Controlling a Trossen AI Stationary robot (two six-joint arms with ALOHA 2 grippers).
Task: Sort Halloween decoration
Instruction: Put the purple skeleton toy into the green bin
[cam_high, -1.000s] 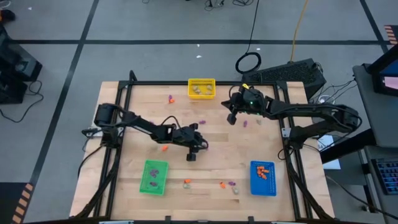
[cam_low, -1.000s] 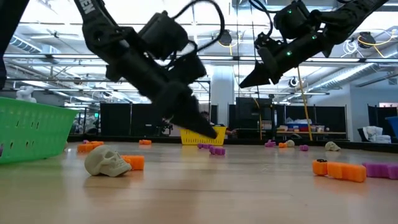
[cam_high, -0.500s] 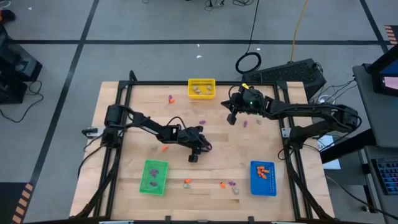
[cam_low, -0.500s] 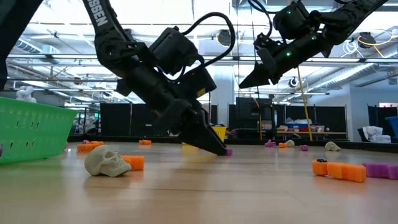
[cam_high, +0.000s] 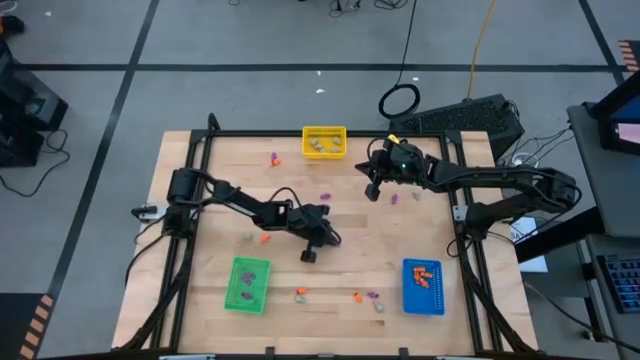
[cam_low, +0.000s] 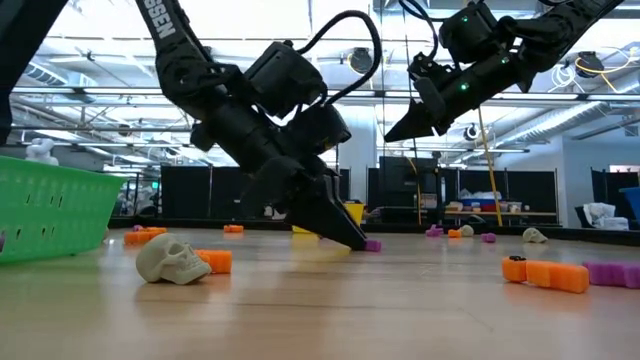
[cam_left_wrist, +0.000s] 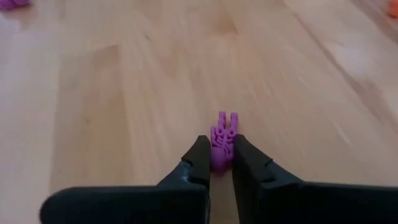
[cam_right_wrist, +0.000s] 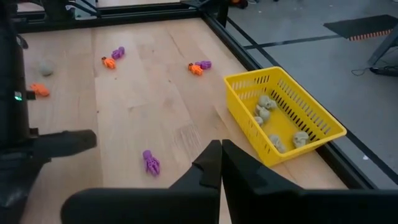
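- Green bin (cam_high: 247, 284), on the near side of the left arm: already holding several dark purple pieces, so purple sorting is partly done.
- Left gripper (cam_high: 309, 256) is reaching down to the middle of the table; its fingers (cam_left_wrist: 200, 163) are clamping a small purple trinket (cam_left_wrist: 222, 142) that is sitting on the wood, not yet lifted by the look of it. Judging by colour, it is bound for the green bin.
- Loose orange piece (cam_high: 264, 238) is lying just behind that gripper; more orange, purple and grey pieces (cam_high: 368, 297) are scattered beyond its tip toward the table's near edge.
- Yellow bin (cam_right_wrist: 292, 119), just ahead of the right gripper: holding pale skulls (cam_right_wrist: 266, 106).
- Right gripper (cam_high: 372, 192) is hovering above the table, fingers pressed together, holding nothing. A purple trinket (cam_right_wrist: 150, 162) is lying below and ahead of it.
- Blue bin (cam_high: 422, 286): holding orange pieces.
- Judgement: roughly midway; about a dozen pieces are still lying loose.
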